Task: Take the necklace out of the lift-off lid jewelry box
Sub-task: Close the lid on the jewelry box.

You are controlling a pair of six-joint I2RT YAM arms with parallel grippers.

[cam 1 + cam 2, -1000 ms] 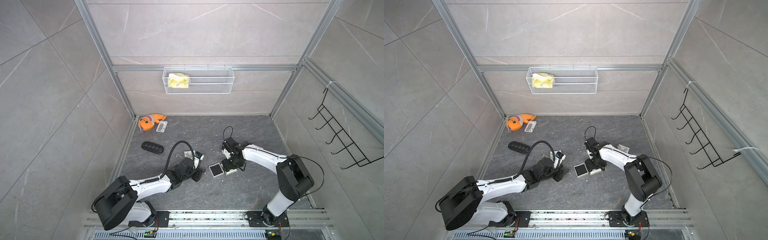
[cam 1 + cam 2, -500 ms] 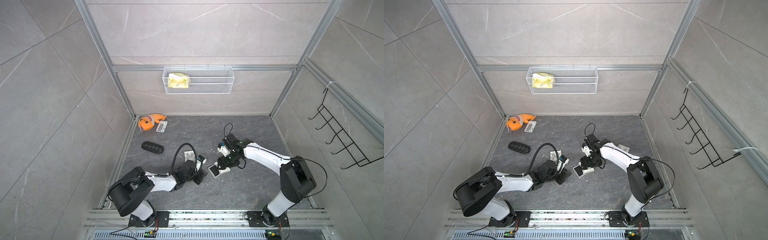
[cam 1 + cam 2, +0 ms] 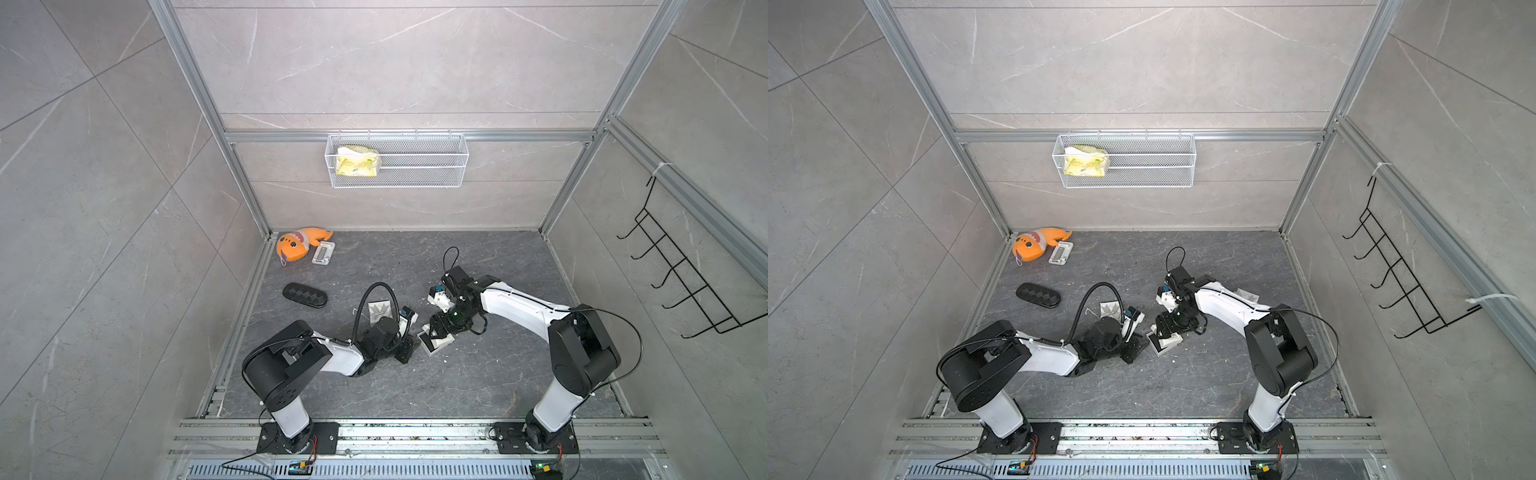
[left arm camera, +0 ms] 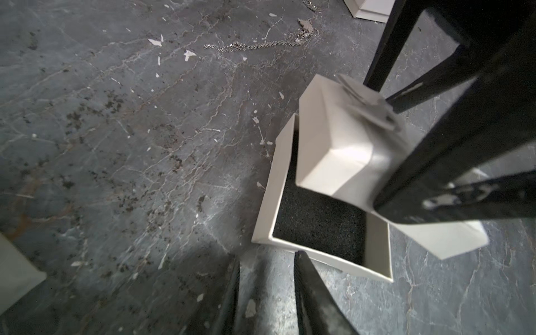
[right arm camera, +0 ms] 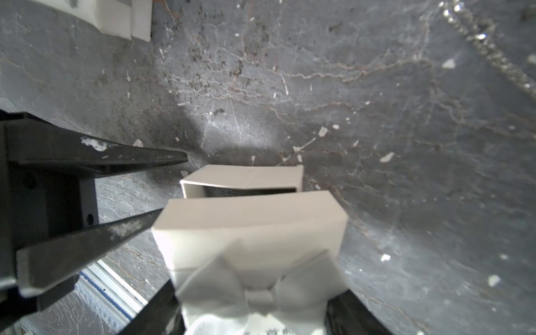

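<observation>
**Box opened, necklace out.** The box (image 4: 275, 185) stands open on the dark floor (image 3: 465, 386), its black foam (image 4: 319, 223) bare. The necklace (image 4: 261, 45) lies stretched on the floor outside the box and well apart from it, with only white flecks on the stone between them. The right gripper (image 3: 441, 330) is clamped on the bow-topped lid (image 5: 249, 229), which hangs tilted over the box and covers part of its opening. The left gripper (image 4: 267, 261) sits low just beside the box's near wall, jaws narrowly parted with nothing between them. In the right wrist view one of its fingers (image 5: 130, 229) passes out of sight behind the lid's corner, and contact cannot be told. Nearby are a card with a crown mark (image 3: 380, 311) beyond the left wrist, a black oval tray (image 3: 304, 295), and an orange plush fish (image 3: 296, 248) with a small white case (image 3: 323, 253) in the far left corner. A wire basket (image 3: 424, 174) on the back wall holds a yellow packet (image 3: 357, 163). A hook rack (image 3: 685, 261) hangs on the right wall.
</observation>
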